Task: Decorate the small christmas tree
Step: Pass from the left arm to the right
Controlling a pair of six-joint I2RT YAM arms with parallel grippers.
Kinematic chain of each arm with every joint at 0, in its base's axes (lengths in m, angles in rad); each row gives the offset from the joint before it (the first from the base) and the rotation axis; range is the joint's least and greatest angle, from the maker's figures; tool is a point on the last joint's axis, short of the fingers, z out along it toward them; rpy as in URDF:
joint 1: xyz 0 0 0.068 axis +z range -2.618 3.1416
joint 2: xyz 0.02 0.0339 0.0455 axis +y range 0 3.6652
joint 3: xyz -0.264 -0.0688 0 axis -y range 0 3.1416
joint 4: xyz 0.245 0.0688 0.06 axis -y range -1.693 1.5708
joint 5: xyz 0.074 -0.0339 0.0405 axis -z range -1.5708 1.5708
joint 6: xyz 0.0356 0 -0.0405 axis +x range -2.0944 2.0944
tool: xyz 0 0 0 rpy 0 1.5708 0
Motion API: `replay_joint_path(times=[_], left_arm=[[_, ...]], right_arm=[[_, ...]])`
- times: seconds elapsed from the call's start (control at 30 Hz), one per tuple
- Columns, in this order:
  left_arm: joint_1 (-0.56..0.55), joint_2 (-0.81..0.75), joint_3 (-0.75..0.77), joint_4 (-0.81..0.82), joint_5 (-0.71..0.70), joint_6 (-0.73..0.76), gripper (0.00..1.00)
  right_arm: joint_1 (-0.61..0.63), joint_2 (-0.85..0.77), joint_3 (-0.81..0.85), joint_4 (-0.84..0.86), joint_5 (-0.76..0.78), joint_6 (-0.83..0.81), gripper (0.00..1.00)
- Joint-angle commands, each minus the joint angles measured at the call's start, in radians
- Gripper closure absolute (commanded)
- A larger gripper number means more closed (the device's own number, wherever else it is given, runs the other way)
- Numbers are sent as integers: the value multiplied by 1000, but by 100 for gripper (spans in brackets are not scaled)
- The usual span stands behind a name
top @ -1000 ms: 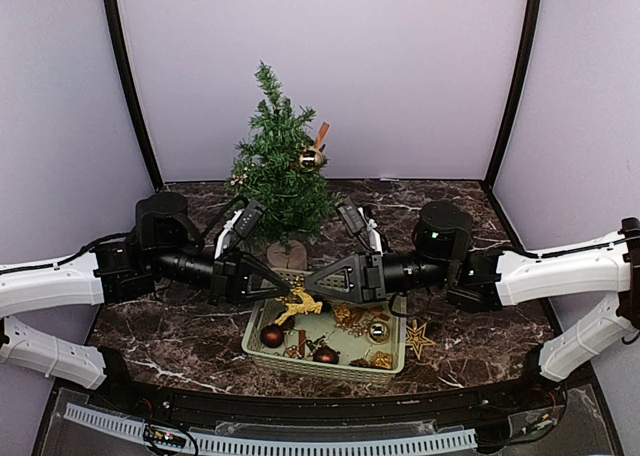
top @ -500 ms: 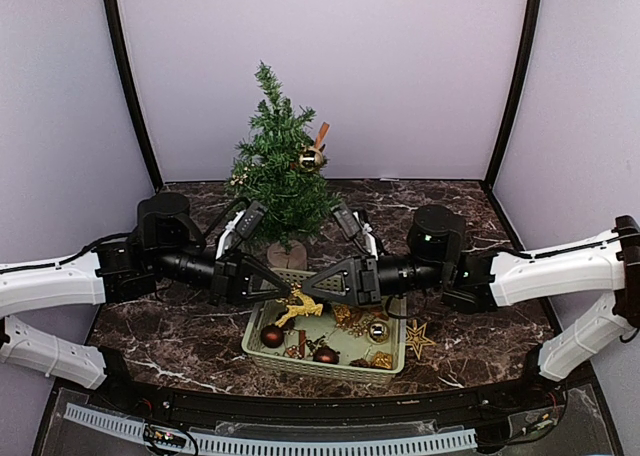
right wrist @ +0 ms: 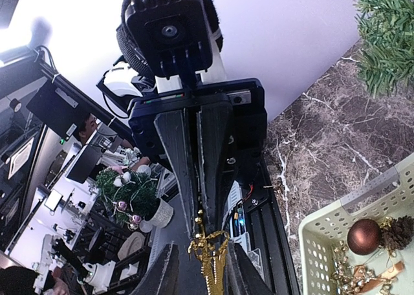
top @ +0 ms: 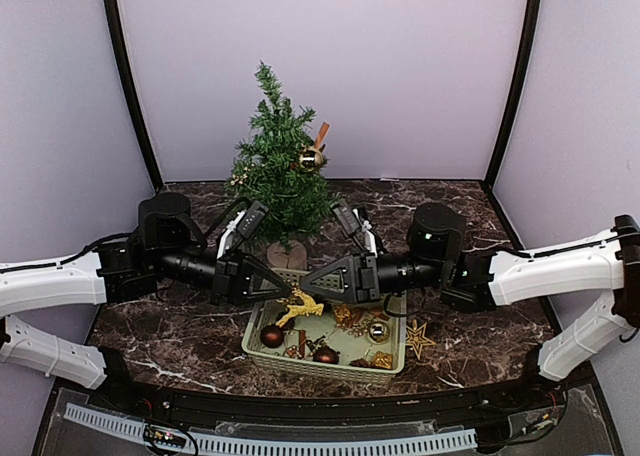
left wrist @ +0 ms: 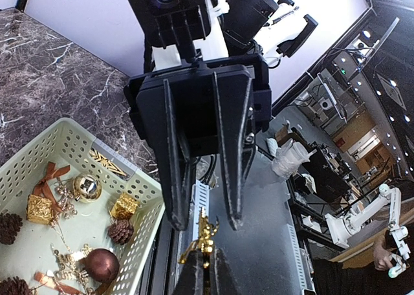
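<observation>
One marbled tabletop (top: 165, 321), lilac walls (top: 400, 76); left hand (left wrist: 206, 275) tight on gold reindeer (left wrist: 204, 238), right hand (left wrist: 207, 220) ajar around it.

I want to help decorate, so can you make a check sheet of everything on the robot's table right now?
Surface: dark marbled table; a gold star lies loose on it, right of the basket.
Job's things: small christmas tree upright at the back, with a gold ball hanging on it; gold reindeer held above the basket.
Clutter: pale basket holding dark red balls, gold gift boxes and pinecones.
Grippers: left gripper shut on the gold reindeer; right gripper open, one finger on either side of it.
Cables: black cable running along the left arm.
Surroundings: lilac walls around the table; a lab room shows beyond in the wrist views.
</observation>
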Motion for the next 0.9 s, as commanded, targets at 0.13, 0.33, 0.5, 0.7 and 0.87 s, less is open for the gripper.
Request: replay_joint_path(times=[0.13,0.33,0.5,0.7,0.87], left_arm=[[-1,-13,-1,30,-11,-9,100],[0,-14,-6,30,-15,-13,100],[-1,-16,-7,21,-29,-15,100],[-1,-13,-11,23,-61,-28,100],[-1,-21,-23,40,-104,-52,81]], right_arm=[[-2,4,28,38,16,-7,84],[-2,-13,19,19,53,-19,96],[-2,-28,15,8,78,-30,100],[-3,-54,6,-2,112,-46,100],[-2,-83,-8,-12,161,-60,100]])
